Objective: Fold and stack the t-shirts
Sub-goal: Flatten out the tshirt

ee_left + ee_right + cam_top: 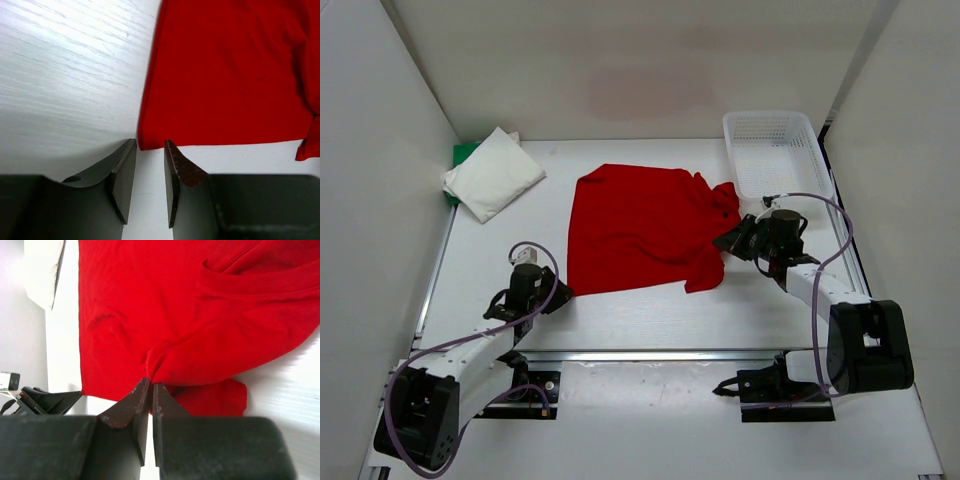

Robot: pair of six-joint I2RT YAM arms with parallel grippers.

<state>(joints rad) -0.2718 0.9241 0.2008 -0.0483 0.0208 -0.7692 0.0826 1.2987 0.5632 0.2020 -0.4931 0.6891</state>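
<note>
Straddling the lower-left corner of the bright red cloth t-shirt (640,225), the left pincer (150,145) stands part open and holds nothing. The right pincer (151,383) is closed on a bunched fold at the shirt's right side. If one side lifts alone, the cloth could drag and crumple, and the left jaws may close on bare white desk (650,320). Open room lies below the hem. Further back, a folded white cloth t-shirt (492,178) lies on a green cloth t-shirt (463,156) at upper left. A white plastic mesh basket (775,150) crowds the upper right.

The spread t-shirt (640,225) lies between folded t-shirts (492,178) back left and a basket (770,116) back right.
</note>
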